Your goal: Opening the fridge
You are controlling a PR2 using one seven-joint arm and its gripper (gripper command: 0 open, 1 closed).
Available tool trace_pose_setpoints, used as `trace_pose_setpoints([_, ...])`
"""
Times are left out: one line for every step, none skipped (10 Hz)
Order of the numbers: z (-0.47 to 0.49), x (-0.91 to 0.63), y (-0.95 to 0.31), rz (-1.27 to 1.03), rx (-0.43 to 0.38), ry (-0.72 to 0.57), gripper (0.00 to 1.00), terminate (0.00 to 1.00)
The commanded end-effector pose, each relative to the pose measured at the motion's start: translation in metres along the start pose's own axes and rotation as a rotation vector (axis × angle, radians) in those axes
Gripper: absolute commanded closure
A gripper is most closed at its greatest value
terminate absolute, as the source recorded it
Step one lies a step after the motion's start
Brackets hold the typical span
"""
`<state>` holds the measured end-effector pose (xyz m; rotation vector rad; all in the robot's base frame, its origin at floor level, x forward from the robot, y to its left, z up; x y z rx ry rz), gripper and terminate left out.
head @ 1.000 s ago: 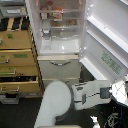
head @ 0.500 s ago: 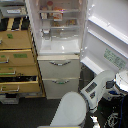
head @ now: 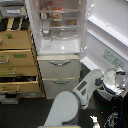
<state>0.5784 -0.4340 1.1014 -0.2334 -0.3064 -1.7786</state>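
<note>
The tall white fridge [head: 58, 70] stands in the middle of the exterior view. Its large upper door [head: 107, 32] is swung wide open toward the view's right, with the green-logo sticker [head: 113, 59] showing on it. Inside are white shelves [head: 60, 23] holding a few items. The two lower drawers with silver curved handles [head: 59, 63] are closed. My grey-white arm [head: 85, 90] rises from the bottom centre toward the door's lower edge. My gripper [head: 116, 80] sits there, blurred among white and dark shapes, so its jaws cannot be made out.
A tan wooden drawer cabinet [head: 17, 52] stands on the exterior view's left of the fridge, with its lower drawers [head: 12, 75] pulled partly out. The floor in front is dark [head: 20, 112]. Dark cables or clutter lie at the bottom right [head: 112, 117].
My arm has shifted toward the view's right, and the gripper end has moved mainly up along the open door's lower edge. The door stays wide open.
</note>
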Motion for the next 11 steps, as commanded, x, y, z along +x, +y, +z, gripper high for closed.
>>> trace_pose_setpoints([0.056, -0.494, -0.038, 0.614, -0.004, 0.095, 0.0, 0.0])
trace_pose_setpoints([0.086, -0.571, -0.091, 0.714, 0.004, 0.106, 0.0, 0.0])
trace_pose_setpoints([0.099, -0.6, -0.116, 0.772, 0.017, 0.105, 0.0, 0.0])
trace_pose_setpoints([0.11, -0.616, -0.137, 0.814, 0.024, 0.096, 0.0, 0.0])
trace_pose_setpoints([0.127, -0.637, -0.177, 0.862, 0.032, 0.1, 0.0, 0.0])
trace_pose_setpoints([0.136, -0.654, -0.197, 0.901, 0.027, 0.08, 0.0, 0.0])
trace_pose_setpoints([0.137, -0.665, -0.206, 0.93, 0.033, 0.078, 0.0, 0.0])
trace_pose_setpoints([0.146, -0.695, -0.231, 0.977, 0.033, 0.065, 0.0, 0.0])
trace_pose_setpoints([0.146, -0.72, -0.244, 1.015, 0.046, 0.076, 0.0, 0.0])
trace_pose_setpoints([0.146, -0.742, -0.251, 1.048, 0.065, 0.083, 0.0, 0.0])
trace_pose_setpoints([0.141, -0.767, -0.258, 1.087, 0.097, 0.078, 0.0, 1.0])
